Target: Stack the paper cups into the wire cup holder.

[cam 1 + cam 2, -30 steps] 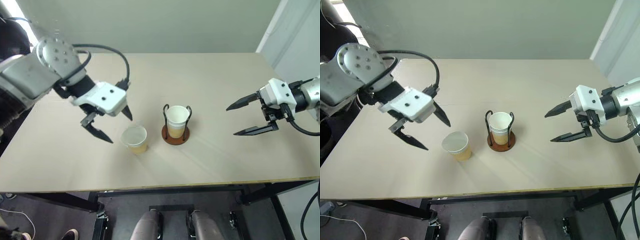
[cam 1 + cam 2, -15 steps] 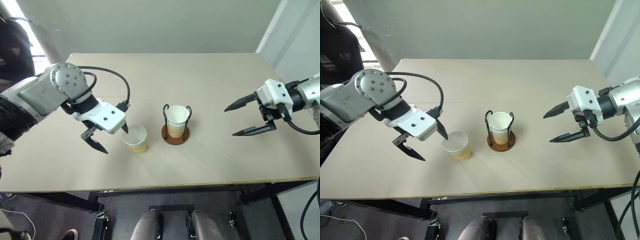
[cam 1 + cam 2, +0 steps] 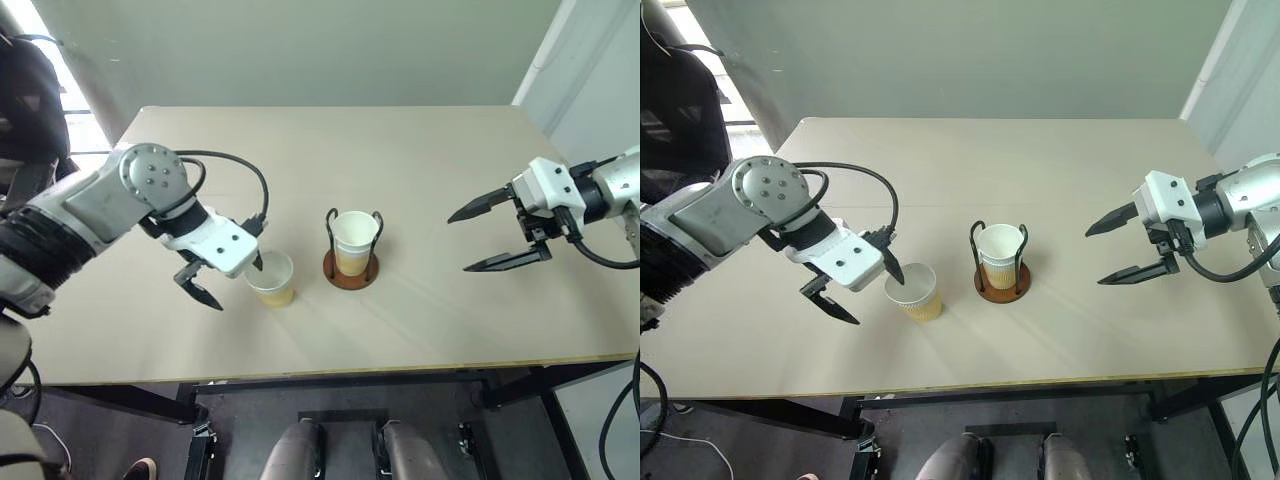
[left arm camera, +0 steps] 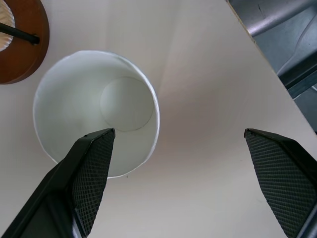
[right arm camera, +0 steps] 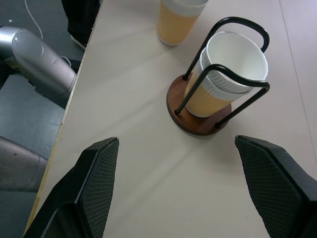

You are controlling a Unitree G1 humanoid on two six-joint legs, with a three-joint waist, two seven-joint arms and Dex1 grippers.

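**One cup left to stack**

Left gripper, fingers spread wide, straddles the rim of the loose paper cup, not yet gripped. At its 3 o'clock, the wire cup holder already holds nested cups. Right gripper hangs open, empty, over the bench

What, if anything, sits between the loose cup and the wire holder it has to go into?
Nothing visible: bare table separates the loose paper cup from the wire cup holder, which already holds cups. The open left pincer straddles the cup's rim.
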